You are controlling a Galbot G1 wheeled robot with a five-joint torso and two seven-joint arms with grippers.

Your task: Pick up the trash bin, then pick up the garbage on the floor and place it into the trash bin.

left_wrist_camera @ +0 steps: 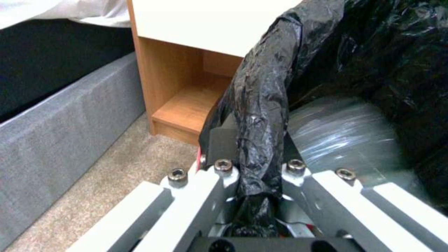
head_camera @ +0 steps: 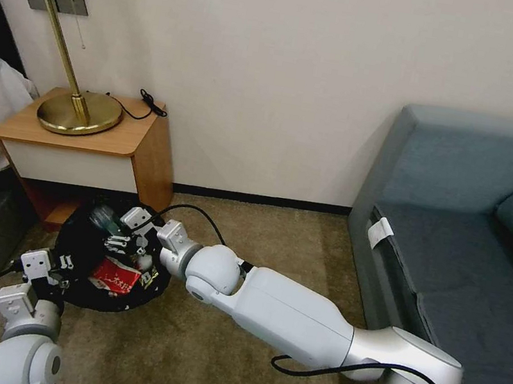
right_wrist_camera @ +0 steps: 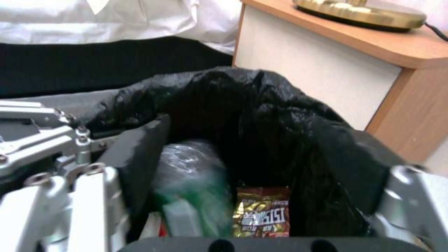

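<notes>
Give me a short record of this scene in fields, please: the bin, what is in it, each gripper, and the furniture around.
bin: round trash bin lined with crinkled black plastic bag, beside the wooden nightstand
contents: clear plastic bottle with green label, red-and-white wrapper, yellow-brown snack wrapper
left gripper: clamped on the bin's bagged rim
right gripper: over the bin's mouth, fingers apart, bottle between them
furniture: brass lamp on nightstand; blue-grey sofa to the right
</notes>
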